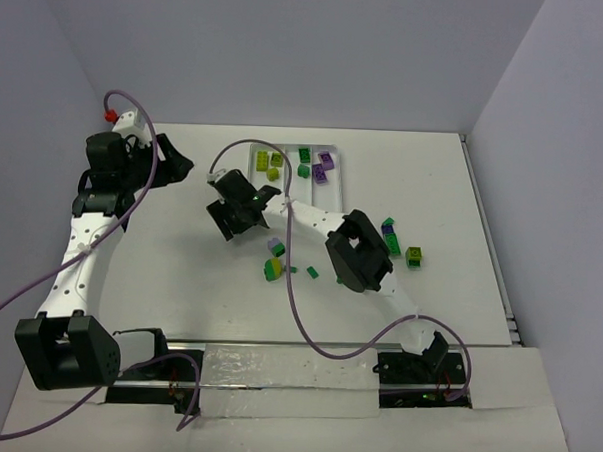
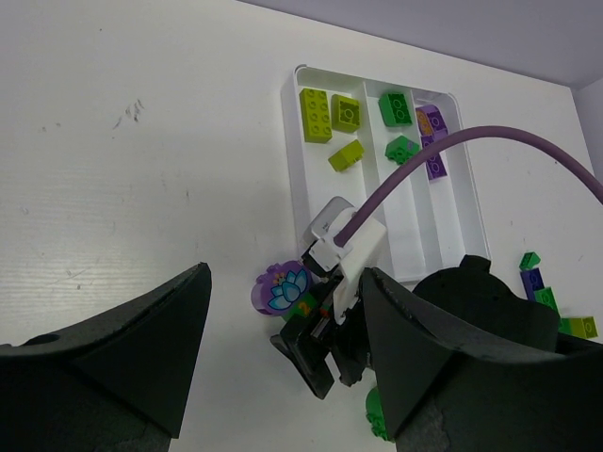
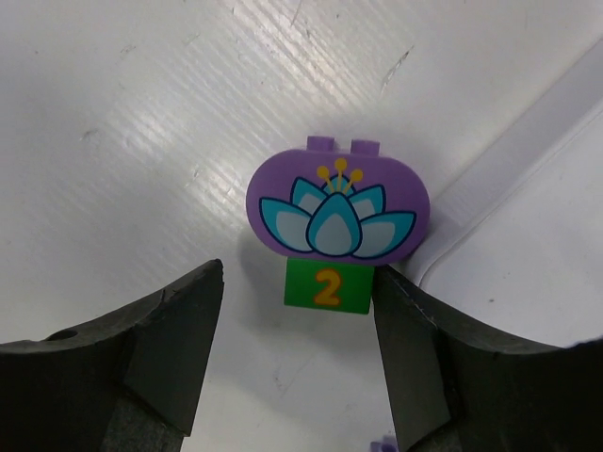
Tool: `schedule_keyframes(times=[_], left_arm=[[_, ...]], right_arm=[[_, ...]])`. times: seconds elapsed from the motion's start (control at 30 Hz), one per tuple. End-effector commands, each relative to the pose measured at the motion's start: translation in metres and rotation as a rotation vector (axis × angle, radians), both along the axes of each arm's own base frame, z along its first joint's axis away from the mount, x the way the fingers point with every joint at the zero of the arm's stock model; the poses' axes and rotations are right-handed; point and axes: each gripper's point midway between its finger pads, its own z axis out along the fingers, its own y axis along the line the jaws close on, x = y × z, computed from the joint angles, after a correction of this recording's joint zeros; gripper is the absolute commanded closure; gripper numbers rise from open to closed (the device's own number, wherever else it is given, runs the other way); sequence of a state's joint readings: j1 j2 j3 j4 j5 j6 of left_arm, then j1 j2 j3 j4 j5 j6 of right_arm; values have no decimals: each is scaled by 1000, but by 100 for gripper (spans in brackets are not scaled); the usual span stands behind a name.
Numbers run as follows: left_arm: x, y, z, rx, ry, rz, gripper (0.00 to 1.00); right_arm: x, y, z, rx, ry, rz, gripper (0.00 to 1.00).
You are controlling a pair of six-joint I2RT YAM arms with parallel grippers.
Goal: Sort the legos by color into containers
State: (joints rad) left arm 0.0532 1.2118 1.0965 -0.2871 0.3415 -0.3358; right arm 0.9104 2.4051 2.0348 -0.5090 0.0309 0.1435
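Note:
A lilac oval lego with a lotus picture (image 3: 337, 212) sits joined to a small green lego marked "2" (image 3: 326, 285), lying on the table beside the tray's corner (image 3: 528, 245). My right gripper (image 3: 297, 273) is open around the green piece; its right finger is against the piece, and a gap shows on the left. The left wrist view shows this pair (image 2: 281, 290) under the right gripper (image 2: 320, 348). My left gripper (image 2: 285, 271) hangs open and empty high above. The tray (image 2: 288, 151) holds yellow-green (image 2: 316, 115), green (image 2: 396, 108) and purple (image 2: 435, 168) legos in separate compartments.
Loose legos lie on the table: a green and yellow-green stack (image 1: 274, 270), a small green one (image 1: 312, 273), a purple and green one (image 1: 389, 232) and a yellow-green one (image 1: 415, 256). The right arm (image 1: 360, 251) stretches across the table with its purple cable (image 1: 298, 316).

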Motion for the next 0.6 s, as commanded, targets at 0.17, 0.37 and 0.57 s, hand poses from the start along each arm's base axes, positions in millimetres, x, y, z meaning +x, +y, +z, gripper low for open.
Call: schedule_keyframes(times=[0.17, 0.37, 0.57], left_arm=[[3, 2, 13, -6, -52, -12, 26], [4, 3, 9, -6, -46, -9, 26], [4, 7, 5, -7, -35, 3, 26]], right_arm=[[28, 3, 5, -15, -93, -40, 33], [29, 1, 0, -31, -100, -44, 48], [29, 0, 7, -17, -117, -34, 77]])
